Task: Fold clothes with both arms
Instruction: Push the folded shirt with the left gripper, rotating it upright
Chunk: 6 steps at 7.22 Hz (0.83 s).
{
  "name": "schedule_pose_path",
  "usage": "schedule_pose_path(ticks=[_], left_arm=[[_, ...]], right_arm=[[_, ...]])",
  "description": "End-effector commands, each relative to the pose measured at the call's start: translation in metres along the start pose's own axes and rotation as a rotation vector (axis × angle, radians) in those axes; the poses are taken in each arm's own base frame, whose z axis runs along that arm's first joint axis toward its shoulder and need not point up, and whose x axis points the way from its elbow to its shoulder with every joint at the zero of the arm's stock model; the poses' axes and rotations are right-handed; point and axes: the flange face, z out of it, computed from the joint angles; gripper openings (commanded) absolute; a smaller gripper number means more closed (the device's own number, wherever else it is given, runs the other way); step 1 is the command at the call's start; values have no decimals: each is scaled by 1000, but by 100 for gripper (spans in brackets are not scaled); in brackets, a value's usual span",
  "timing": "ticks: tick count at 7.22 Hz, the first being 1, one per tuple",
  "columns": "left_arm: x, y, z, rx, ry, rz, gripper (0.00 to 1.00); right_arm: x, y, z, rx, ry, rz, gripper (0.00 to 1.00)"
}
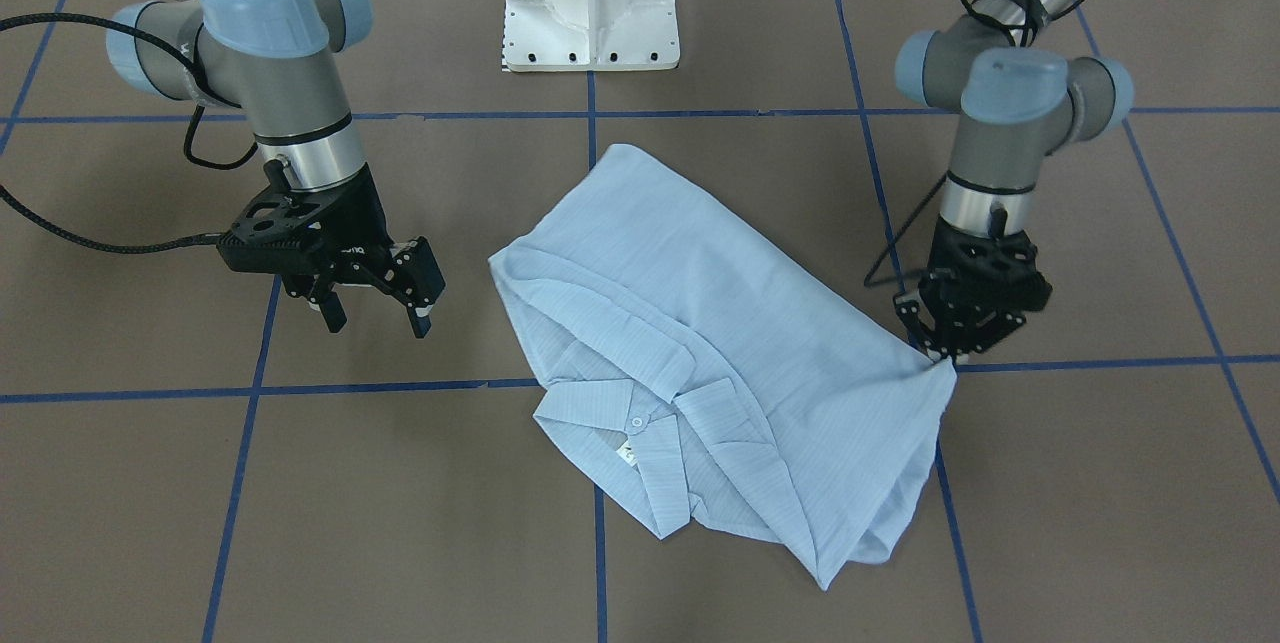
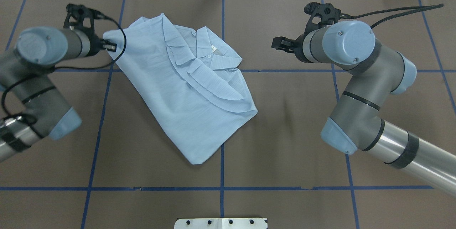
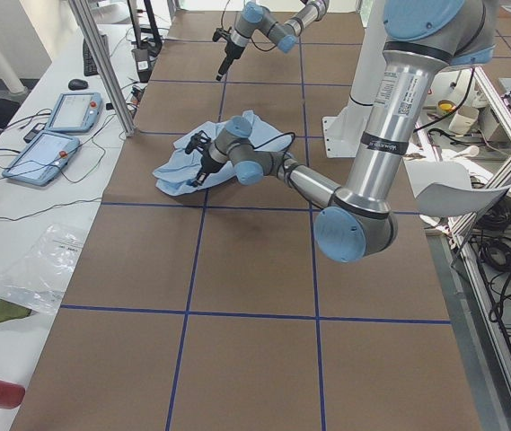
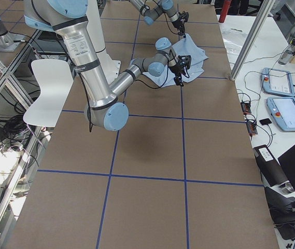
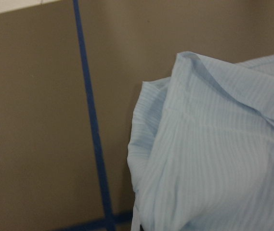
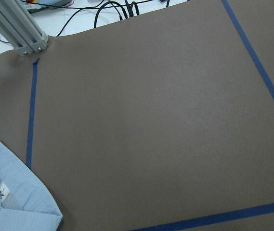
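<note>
Left pincer point(image 1: 938, 351) is clamped on a side corner of the shirt point(image 1: 720, 343). The shirt lies between both pincers, one corner lifted by the left, its long axis crossing their line. Right pincer point(image 1: 378, 321) hangs wide, well apart from the collar side.

Two arms out over the table, one gripper pinched, one spread.

The left arm point(image 1: 1003, 113) bent down at the wrist and pointed its left gripper point(image 1: 938, 353) at a slant toward the table, its fingers closed together on a corner of the shirt point(image 1: 700, 323). The right arm point(image 1: 270, 53) stood well apart on the other side, its wrist turned down and tilted inward, and the right gripper point(image 1: 377, 316) hung well above the table with both fingers spread wide, apart from the shirt.
</note>
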Motion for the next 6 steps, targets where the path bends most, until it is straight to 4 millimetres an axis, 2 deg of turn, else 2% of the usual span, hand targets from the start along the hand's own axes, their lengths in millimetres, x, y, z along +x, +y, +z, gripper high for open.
schedule_pose_path(ticks=[1,2,3,4,5,6], left_arm=[[16,-118,70,49,-58,-18,0],[35,-145,84,55,-61,-21,0],[25,-147,85,75,-52,-22,0],[10,-136,86,106,-25,38,99],[5,-140,77,120,30,70,100],[-7,-127,66,83,101,71,100]], right_arm=[[-14,13,-16,-11,-37,6,100],[-19,21,-17,-17,-46,2,100],[-22,25,-17,-18,-48,-2,100],[-29,29,-15,-25,-51,-5,100],[-50,34,-14,-37,-46,25,100],[-102,31,-14,-51,-12,78,100]])
